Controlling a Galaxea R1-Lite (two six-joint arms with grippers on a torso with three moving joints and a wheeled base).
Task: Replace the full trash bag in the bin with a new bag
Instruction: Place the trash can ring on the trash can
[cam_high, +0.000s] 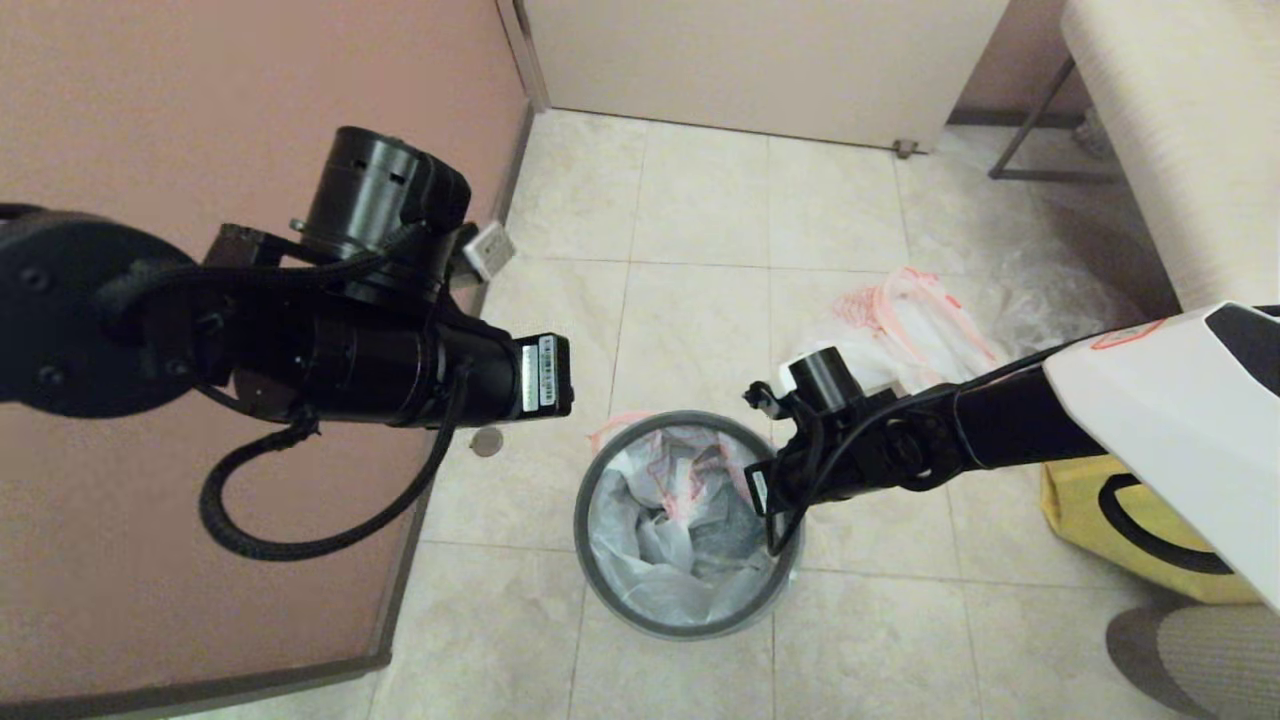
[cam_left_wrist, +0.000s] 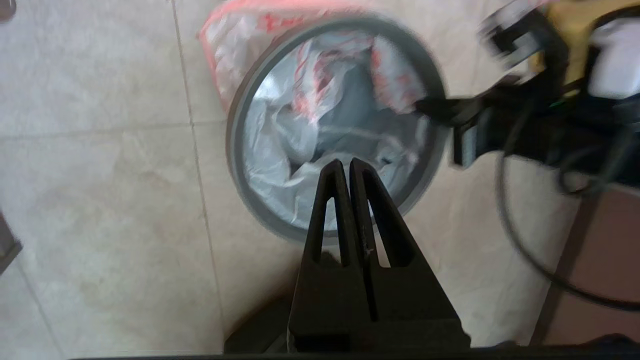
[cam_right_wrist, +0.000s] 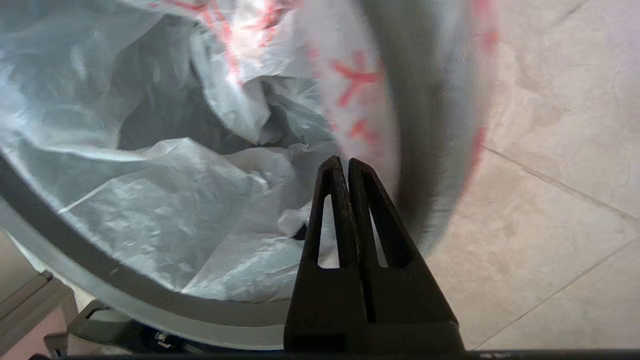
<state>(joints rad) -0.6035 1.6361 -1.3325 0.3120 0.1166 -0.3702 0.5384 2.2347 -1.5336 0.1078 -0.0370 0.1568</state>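
The bin (cam_high: 690, 628) stands on the tiled floor, its grey hoop (cam_left_wrist: 235, 150) around the top. The new bag (cam_high: 650, 560) lines it, white with orange-red lettering, its edge folded over the far rim (cam_left_wrist: 220, 35). My right gripper (cam_high: 772, 540) is shut just inside the bin's right rim, fingertips (cam_right_wrist: 332, 165) over crumpled bag (cam_right_wrist: 150, 210) next to the hoop (cam_right_wrist: 125, 285). My left gripper (cam_left_wrist: 345, 161) is shut, held high off the bin's far-left side, holding nothing. The full trash bag (cam_high: 910, 320) lies on the floor behind the right arm.
A yellow bag (cam_high: 1100, 510) sits on the floor right of the bin. A clear crinkled bag (cam_high: 1040, 290) lies by a bench (cam_high: 1180, 130) at the far right. A pink wall (cam_high: 200, 100) runs along the left, and a small round disc (cam_high: 487, 441) lies near its base.
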